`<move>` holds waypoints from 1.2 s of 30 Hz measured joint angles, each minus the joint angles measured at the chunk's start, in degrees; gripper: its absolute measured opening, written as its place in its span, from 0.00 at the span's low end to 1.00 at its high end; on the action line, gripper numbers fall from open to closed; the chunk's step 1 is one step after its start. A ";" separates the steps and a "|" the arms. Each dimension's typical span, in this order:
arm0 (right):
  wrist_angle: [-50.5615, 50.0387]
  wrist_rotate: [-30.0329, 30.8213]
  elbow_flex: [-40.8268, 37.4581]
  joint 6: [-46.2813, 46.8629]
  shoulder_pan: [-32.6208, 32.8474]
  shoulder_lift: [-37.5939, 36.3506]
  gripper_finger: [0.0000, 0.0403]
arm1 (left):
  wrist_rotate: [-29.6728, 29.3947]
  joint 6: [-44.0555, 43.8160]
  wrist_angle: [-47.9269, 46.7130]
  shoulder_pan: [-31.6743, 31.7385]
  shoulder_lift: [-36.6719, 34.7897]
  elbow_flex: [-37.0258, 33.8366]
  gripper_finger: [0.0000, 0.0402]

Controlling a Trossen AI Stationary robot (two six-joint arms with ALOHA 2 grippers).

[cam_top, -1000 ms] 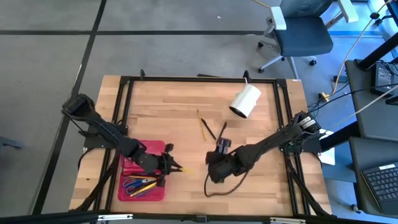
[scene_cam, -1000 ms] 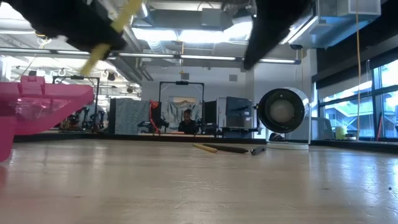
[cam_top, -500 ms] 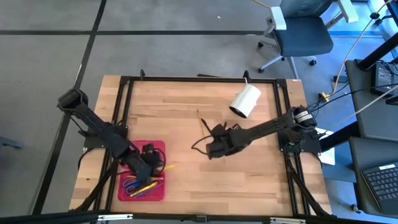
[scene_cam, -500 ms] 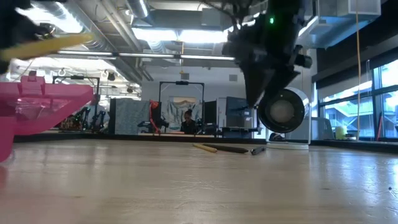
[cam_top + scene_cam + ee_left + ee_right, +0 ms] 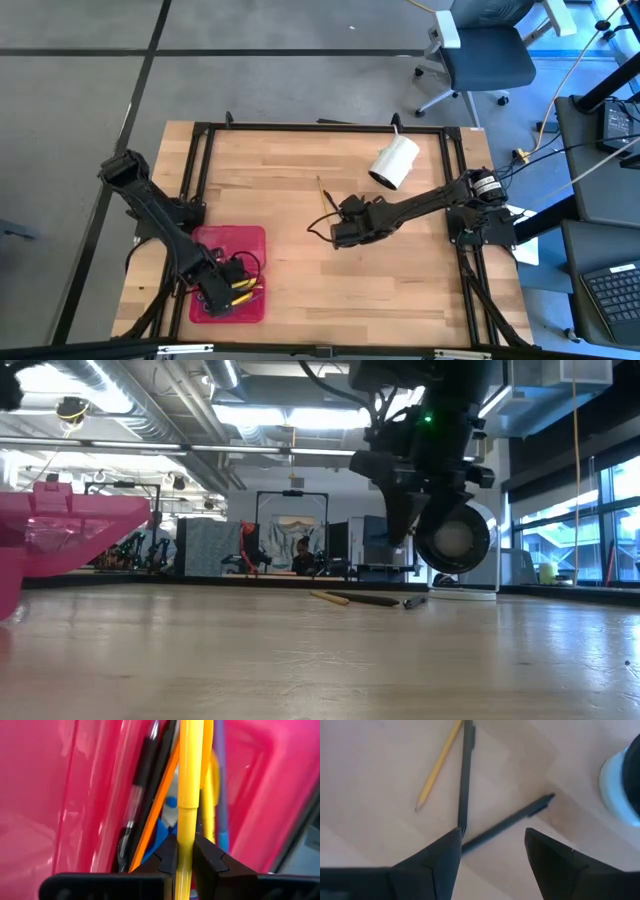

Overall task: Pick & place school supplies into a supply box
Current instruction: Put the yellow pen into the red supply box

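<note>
The left gripper point(image 5: 184, 854) has come down into the supply box point(image 5: 252, 240) over the last second, carrying a yellow pencil point(image 5: 188, 780) that was held out beyond the box's edge a moment ago. Its fingers point(image 5: 168, 855) are clenched on the pencil, which runs straight out ahead between them, over the orange pencil point(image 5: 159, 802), the black pen point(image 5: 142, 785) and the blue scissors point(image 5: 159, 832) already lying in the box just beyond the tips. So this item is over its target, and what it seems to need next is a release.

The right gripper point(image 5: 492, 851) has swung away from the table's near edge and now hovers over the loose supplies in the middle of the table. Its fingers are spread and grasp nothing. A black pen point(image 5: 506, 822) lies crosswise just ahead of the gap between them, a second black pen point(image 5: 465, 775) runs away from 1 fingertip, and a wooden pencil point(image 5: 438, 765) lies just beside that one. The white cylinder point(image 5: 394, 162) sits off to the side of the fingers.

By this reading, 3 loose items remain on the table, and the right arm looks lined up to take the nearest pen.
</note>
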 joint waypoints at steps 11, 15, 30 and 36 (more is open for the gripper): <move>2.09 7.56 0.01 4.59 0.00 0.00 0.55 | 3.77 0.19 -0.10 -0.46 6.46 -0.02 0.10; 2.00 7.53 0.02 7.07 0.00 0.00 0.55 | 3.76 0.53 -0.04 -0.46 7.11 -0.02 0.11; 4.96 6.49 -10.37 17.39 -1.30 0.33 0.55 | 8.23 3.76 0.11 -0.46 6.92 0.24 0.12; 10.49 6.47 -14.56 19.61 -2.31 0.33 0.55 | 8.26 5.05 0.12 -0.55 6.90 0.24 0.12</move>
